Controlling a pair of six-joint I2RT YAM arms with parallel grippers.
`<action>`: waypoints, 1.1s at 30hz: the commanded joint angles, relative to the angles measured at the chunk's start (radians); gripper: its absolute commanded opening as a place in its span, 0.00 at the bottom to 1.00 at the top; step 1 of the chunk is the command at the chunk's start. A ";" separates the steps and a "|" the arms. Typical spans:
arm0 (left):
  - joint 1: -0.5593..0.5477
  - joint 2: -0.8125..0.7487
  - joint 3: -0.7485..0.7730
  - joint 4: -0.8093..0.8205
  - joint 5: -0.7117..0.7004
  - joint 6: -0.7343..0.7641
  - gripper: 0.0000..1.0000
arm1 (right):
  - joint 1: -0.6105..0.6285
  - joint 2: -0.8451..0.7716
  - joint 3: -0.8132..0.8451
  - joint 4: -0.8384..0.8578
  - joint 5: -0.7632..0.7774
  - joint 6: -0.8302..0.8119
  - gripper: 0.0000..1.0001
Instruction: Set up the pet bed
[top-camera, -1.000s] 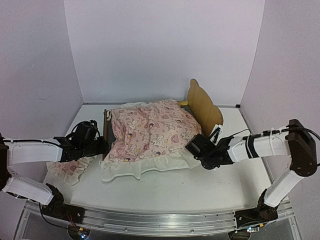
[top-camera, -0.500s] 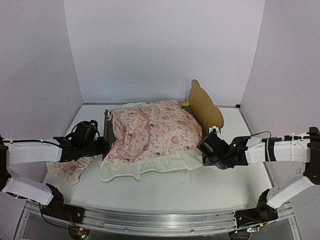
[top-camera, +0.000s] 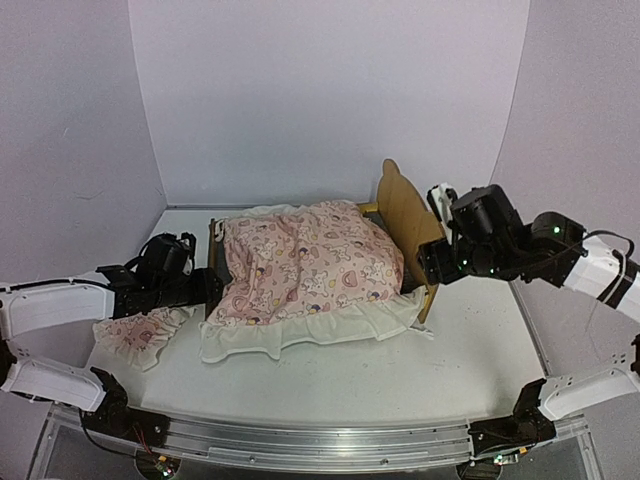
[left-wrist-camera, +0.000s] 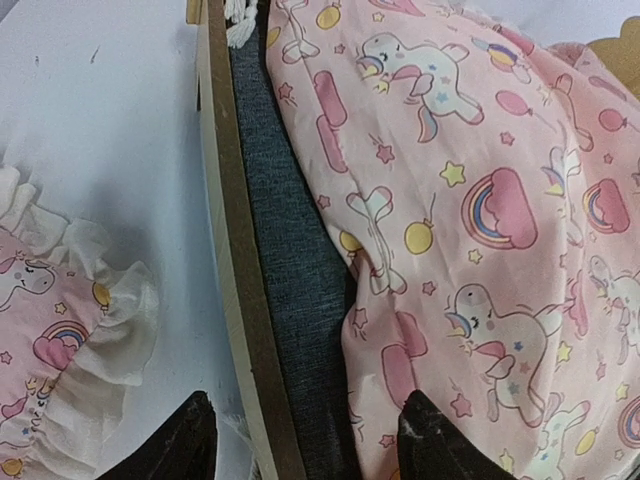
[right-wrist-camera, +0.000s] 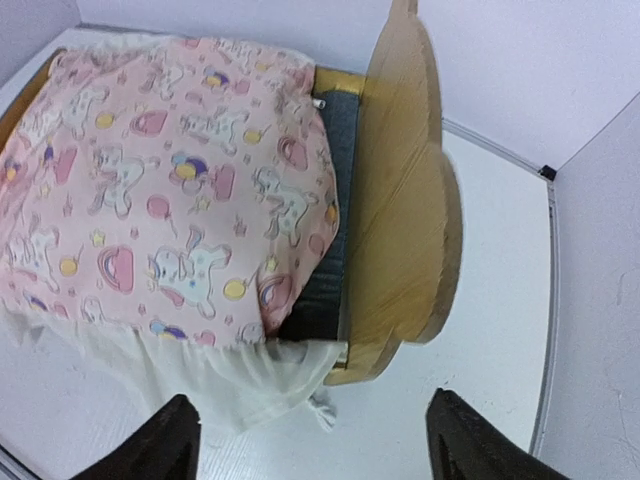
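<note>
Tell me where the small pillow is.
In the top view the pillow lies on the left of the table, just outside the foot of the bed, close by the left end effector.

A white worktop (top-camera: 400, 385) stands boxed in by a plain pale-lilac back wall (top-camera: 330, 90), a left side wall (top-camera: 60, 130) and a right side wall (top-camera: 585, 100), both sides angled outward. Soft, even light fills the enclosure. An aluminium rail (top-camera: 320, 440) runs along the worktop's near edge.
</note>
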 joint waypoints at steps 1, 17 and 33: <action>-0.001 -0.040 0.079 -0.057 -0.035 0.032 0.65 | -0.065 0.102 0.122 -0.023 -0.036 -0.193 0.87; 0.000 0.020 0.195 -0.132 0.002 0.086 0.70 | -0.333 0.397 0.364 -0.094 -0.005 -0.310 0.80; -0.002 0.035 0.215 -0.035 0.224 0.086 0.71 | -0.641 0.526 0.361 0.192 -0.009 -0.579 0.50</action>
